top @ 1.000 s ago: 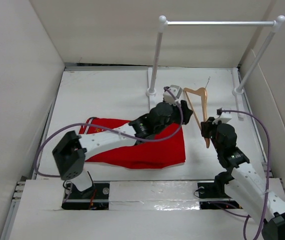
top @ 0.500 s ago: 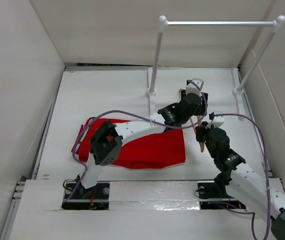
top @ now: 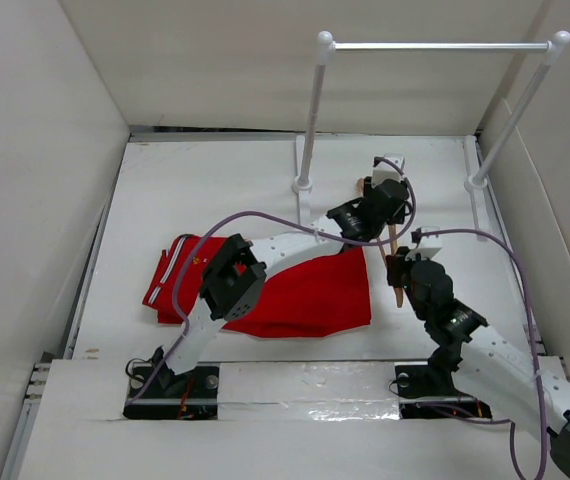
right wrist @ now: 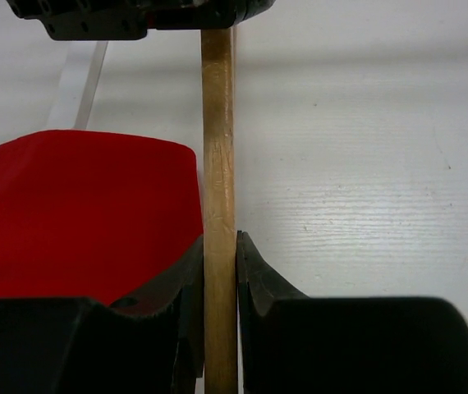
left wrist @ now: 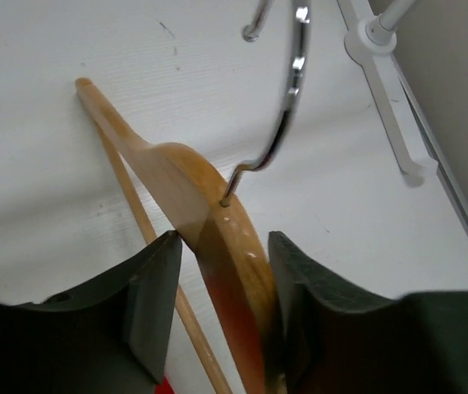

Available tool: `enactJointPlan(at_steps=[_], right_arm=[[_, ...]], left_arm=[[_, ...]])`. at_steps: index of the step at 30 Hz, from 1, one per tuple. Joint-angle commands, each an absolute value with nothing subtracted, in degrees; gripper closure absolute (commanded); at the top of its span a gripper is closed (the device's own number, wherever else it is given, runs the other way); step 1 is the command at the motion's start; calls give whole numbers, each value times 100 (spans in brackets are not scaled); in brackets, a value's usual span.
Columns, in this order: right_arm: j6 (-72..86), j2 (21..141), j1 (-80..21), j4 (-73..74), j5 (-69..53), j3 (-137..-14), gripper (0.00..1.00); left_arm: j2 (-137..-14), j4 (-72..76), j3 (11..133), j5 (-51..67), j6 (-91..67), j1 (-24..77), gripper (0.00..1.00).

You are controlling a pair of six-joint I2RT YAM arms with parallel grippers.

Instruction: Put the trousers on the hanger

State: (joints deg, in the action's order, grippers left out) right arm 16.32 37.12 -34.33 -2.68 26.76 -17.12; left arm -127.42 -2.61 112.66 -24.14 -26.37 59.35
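The red trousers lie flat on the table at centre left; they also show in the right wrist view. The tan wooden hanger is mostly hidden between the two grippers, right of the trousers. My left gripper reaches across to the hanger's top. In the left wrist view its jaws are closing on the wooden shoulder just below the metal hook. My right gripper is shut on the hanger's lower arm, pinched between its jaws.
The white-and-silver clothes rail stands at the back right, and one of its feet shows in the left wrist view. White walls close in the table on the left, back and right. The left arm's cable arcs over the trousers.
My left arm has come down to the hanger's top and is closing on it. The right gripper has kept its hold on the hanger, which has shifted slightly left.
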Motion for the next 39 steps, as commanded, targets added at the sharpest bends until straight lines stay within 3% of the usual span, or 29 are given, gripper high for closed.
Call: enactJointPlan(at_steps=[1, 2, 6, 9, 10, 11, 14, 17, 21, 22, 24, 26, 34, 39], right_arm=[[1670, 3779, -3577, -712, 2988, -1837, 100], [1670, 3805, -3577, -695, 3040, -1854, 100], [1784, 3806, -3761, -282, 3444, -2030, 97], [1810, 3674, -3762, -62, 3463, -2109, 70], [1811, 3622, -3762, -27, 3454, -2118, 52], [1811, 3517, -3762, -18, 3332, -2170, 44], [1776, 3314, -3762, 570, 3051, -2346, 23], [1705, 3015, -3762, 1027, 2726, -2610, 15], [1564, 2751, -3700, 1160, 2225, -2751, 21], [1599, 2760, -3700, 1238, 2180, -2786, 46], [1643, 2803, -3630, 1239, 1996, -2742, 79], [1644, 2979, -3420, 1064, 1715, -2602, 100], [1555, 3963, -2515, 143, -244, -2207, 99], [1758, 4499, -2163, -887, -1002, -1802, 75]], left_arm=[[-12639, -308, 11505, -2760, -2505, 5889, 60], [-12630, -290, 11496, -2751, -2505, 5889, 73], [-12472, -185, 11277, -2672, -2566, 5889, 100], [-12165, -27, 10777, -2646, -2645, 5889, 100], [-12068, 226, 10436, -2619, -2750, 5889, 100], [-11859, 333, 10250, -2593, -2821, 5889, 100], [-11349, 904, 9328, -2453, -3172, 5941, 100], [-10883, 1537, 8450, -2338, -3593, 6012, 100], [-10521, 2171, 7648, -2530, -3998, 6284, 100], [-10477, 2362, 7351, -2592, -4095, 6336, 100], [-10345, 2748, 7024, -2741, -4488, 6407, 100], [-10249, 3145, 6427, -2865, -4754, 6468, 100], [-10195, 3832, 5406, -3857, -5880, 6724, 100], [-10318, 3920, 5256, -4008, -6117, 6724, 100]])
